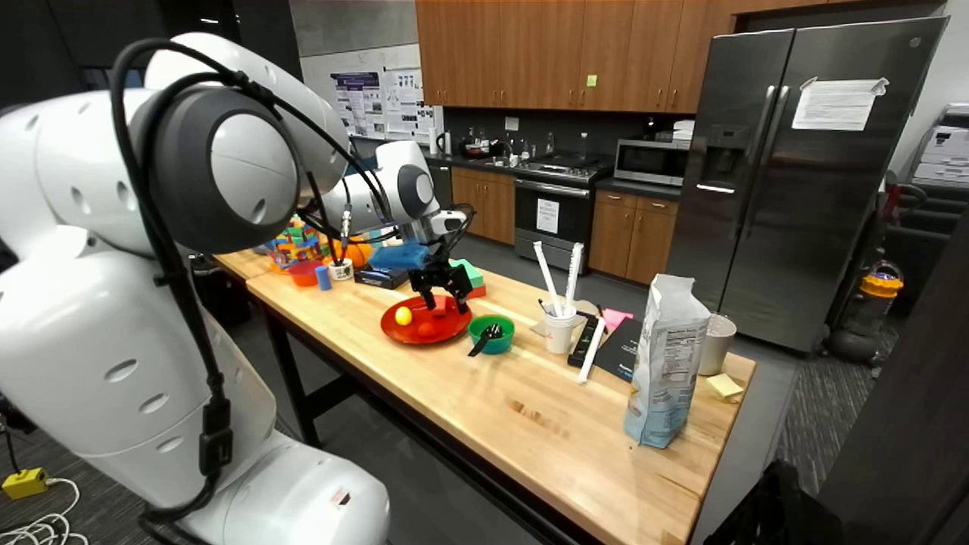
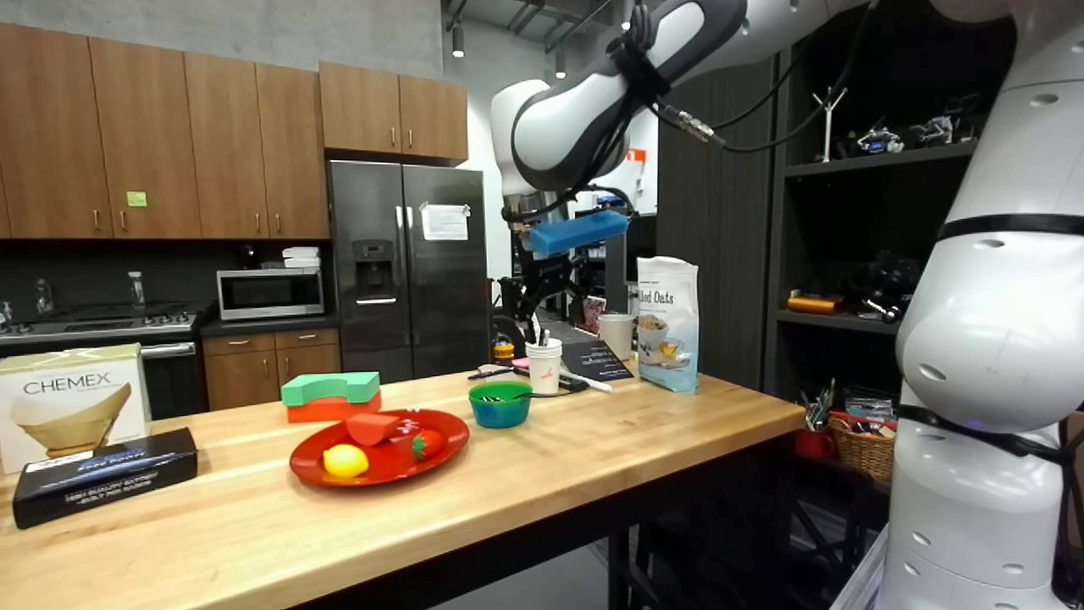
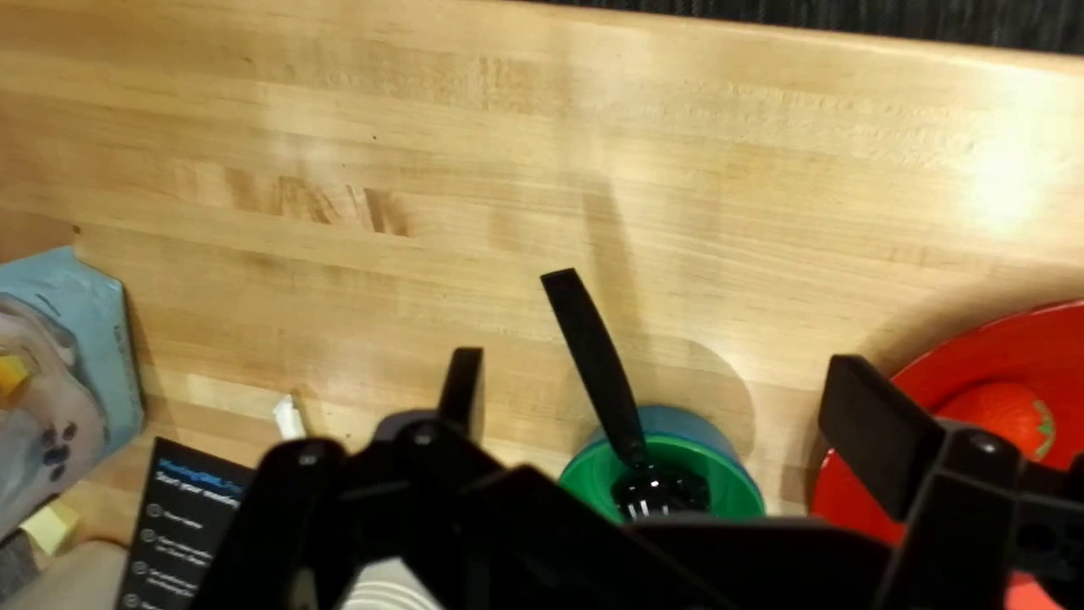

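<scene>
Gripper [image 3: 656, 381] hangs above the table [image 3: 423, 280], jaws apart. Below, a bowl [image 3: 735, 487] holds a utensil [image 3: 597, 368]; near it, a plate [image 2: 389, 466] bears a lemon [image 2: 345, 461] and strawberry [image 2: 430, 444].

Black it was on the gripper [image 3: 656, 373]! The plate [image 2: 389, 464] blazed red, its lemon [image 2: 345, 461] bright yellow, its strawberry [image 2: 432, 443] red with green leaves. Green ran into blue down the bowl [image 2: 500, 413], and the spoon [image 3: 599, 364] was jet black. Towards the short edge of the honey-toned tabletop [image 1: 492, 401], streaked brown, the oats bag [image 2: 669, 326] showed white above pale blue!
</scene>
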Robot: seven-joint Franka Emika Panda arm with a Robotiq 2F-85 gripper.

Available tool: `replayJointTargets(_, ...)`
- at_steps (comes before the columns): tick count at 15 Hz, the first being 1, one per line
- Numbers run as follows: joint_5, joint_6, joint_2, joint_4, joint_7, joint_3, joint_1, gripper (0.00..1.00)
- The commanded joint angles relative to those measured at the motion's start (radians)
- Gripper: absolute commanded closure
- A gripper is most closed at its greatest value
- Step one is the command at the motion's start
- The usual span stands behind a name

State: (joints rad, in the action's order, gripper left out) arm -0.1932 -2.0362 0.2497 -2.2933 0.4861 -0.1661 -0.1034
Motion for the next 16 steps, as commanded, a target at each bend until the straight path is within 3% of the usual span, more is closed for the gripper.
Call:
replayJointTargets(1,0.082,0.028,-0.008,0.028,-0.227,0.019,-0.017,0.0)
replayJointTargets(7,0.145,0.158,-0.029,0.064,-0.559,0.042,-0.025,0.0)
replayJointTargets(8,0.13,0.104,-0.007,0.027,-0.478,0.025,-0.019,0.0)
replayJointTargets(13,0.13,0.109,-0.012,0.029,-0.485,0.024,-0.021,0.0)
replayJointTargets(16,0.07,0.06,0.002,0.013,-0.411,0.024,0.003,0.0)
